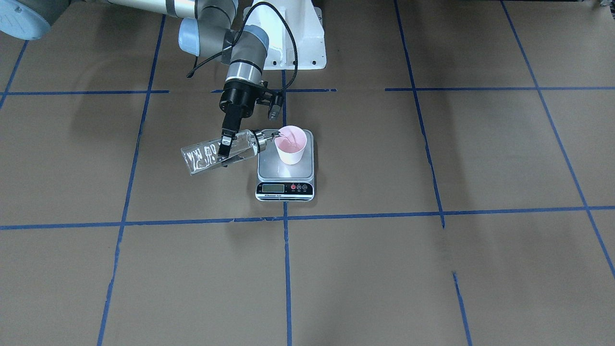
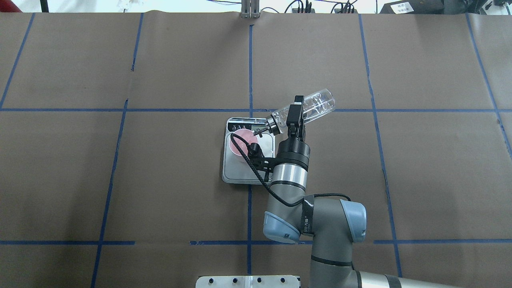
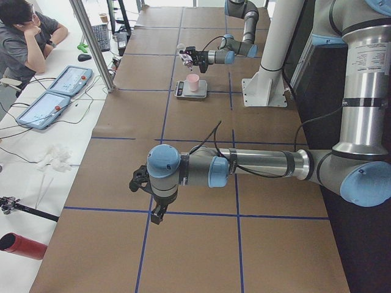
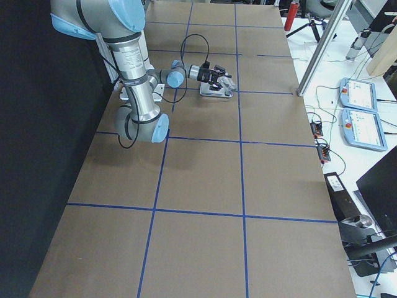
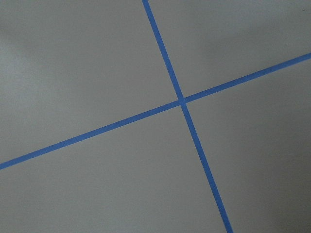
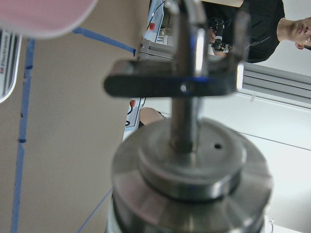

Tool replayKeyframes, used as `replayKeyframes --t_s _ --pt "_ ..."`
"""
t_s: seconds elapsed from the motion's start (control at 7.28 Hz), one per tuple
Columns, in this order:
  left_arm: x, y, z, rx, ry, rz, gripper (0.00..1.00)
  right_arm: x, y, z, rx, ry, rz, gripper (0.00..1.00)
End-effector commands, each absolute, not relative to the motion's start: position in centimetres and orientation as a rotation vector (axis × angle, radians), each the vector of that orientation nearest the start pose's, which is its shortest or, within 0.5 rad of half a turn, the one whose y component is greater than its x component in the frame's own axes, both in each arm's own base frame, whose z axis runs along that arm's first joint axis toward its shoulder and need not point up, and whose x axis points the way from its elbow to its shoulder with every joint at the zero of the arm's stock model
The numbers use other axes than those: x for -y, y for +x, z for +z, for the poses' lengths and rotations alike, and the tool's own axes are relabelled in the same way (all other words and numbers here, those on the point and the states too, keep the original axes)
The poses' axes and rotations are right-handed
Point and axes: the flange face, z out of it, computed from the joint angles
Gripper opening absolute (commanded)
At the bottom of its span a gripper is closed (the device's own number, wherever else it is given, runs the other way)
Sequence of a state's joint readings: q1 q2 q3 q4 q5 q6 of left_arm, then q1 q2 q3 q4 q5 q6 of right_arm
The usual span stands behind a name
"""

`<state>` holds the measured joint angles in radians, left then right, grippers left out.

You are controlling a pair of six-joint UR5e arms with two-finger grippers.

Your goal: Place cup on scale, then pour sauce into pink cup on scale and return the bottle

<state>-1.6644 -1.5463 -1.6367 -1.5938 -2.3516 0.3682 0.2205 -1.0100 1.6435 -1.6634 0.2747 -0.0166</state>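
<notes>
Leaning clear bottle (image 1: 199,158), metal spout (image 1: 267,137) over pink cup (image 1: 291,148), silver scale (image 1: 270,169)

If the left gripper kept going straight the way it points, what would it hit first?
The left gripper points down, so likely the paper-covered table near a tape crossing; nothing else shows.

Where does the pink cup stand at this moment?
In the front-facing view the cup stands upright on the scale, toward the plate's robot-side edge; the spout of the tilted bottle meets its rim from the view's left.
</notes>
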Motion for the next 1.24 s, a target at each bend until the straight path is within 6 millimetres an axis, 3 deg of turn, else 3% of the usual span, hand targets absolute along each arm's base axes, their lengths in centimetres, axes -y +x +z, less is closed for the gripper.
replayKeyframes --t_s 0.0,0.41,0.55,0.96,1.1 --pt "47.8 -10.8 63.5 -0.748 0.24 0.286 1.0 36.5 -57.0 25.2 -0.609 1.208 -0.73 0.0" --pt "47.8 -10.8 63.4 -0.75 0.241 0.286 1.0 36.4 -56.6 25.2 -0.302 1.262 -0.512 0.0" --pt "47.8 -10.8 63.4 -0.75 0.241 0.286 1.0 36.2 -56.0 25.0 -0.1 1.254 -0.403 0.0" --pt "47.8 -10.8 63.4 -0.749 0.242 0.287 1.0 35.2 -50.4 25.1 0.28 1.292 -0.231 0.0" --pt "47.8 -10.8 63.3 -0.749 0.244 0.287 1.0 35.2 -49.7 25.4 0.421 1.242 -0.084 0.0"
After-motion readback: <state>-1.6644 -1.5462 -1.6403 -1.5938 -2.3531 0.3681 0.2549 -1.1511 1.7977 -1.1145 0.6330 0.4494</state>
